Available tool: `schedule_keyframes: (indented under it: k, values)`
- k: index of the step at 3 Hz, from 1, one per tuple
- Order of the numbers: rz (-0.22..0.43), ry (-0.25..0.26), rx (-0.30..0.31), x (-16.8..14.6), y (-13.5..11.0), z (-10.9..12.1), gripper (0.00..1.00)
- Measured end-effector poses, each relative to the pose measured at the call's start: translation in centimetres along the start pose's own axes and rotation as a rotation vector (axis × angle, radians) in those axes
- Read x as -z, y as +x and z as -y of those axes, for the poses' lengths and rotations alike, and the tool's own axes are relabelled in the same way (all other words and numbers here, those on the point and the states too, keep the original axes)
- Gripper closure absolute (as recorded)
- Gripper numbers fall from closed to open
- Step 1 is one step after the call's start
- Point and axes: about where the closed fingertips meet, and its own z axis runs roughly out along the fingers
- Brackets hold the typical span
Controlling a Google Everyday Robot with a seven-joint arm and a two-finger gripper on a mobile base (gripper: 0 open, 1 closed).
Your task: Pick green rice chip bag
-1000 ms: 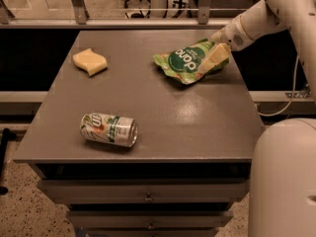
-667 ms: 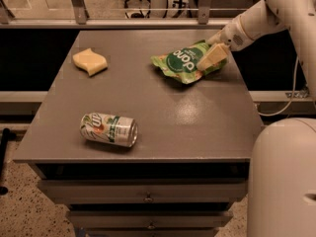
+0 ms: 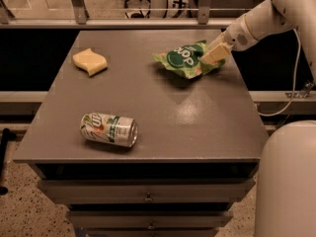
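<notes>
The green rice chip bag [image 3: 183,59] is a crinkled light-green pouch with a dark green oval and white lettering, at the back right of the grey table [image 3: 197,117]. My gripper [image 3: 215,55] reaches in from the right on the white arm [image 3: 256,21]. Its pale fingers are closing on the bag's right edge. The bag is still lying on the table.
A green-and-white soda can [image 3: 109,129] lies on its side at the front left. A pale yellow wavy sponge [image 3: 90,61] lies at the back left. The robot's white body [image 3: 289,181] fills the lower right. Drawers sit under the table front, and a rail runs behind it.
The bag is still in about the same place, with the gripper closing on its right edge. The can and sponge have not moved.
</notes>
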Motion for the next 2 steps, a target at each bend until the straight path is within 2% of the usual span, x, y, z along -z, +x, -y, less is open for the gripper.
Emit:
schedule_keyframes:
  k: [1,2]
  values:
    - [0.036,0.028,-0.008,1.8,-0.7,-0.7,1.0]
    - [0.162,0.115,-0.03,7.2,-3.8,-3.2,1.0]
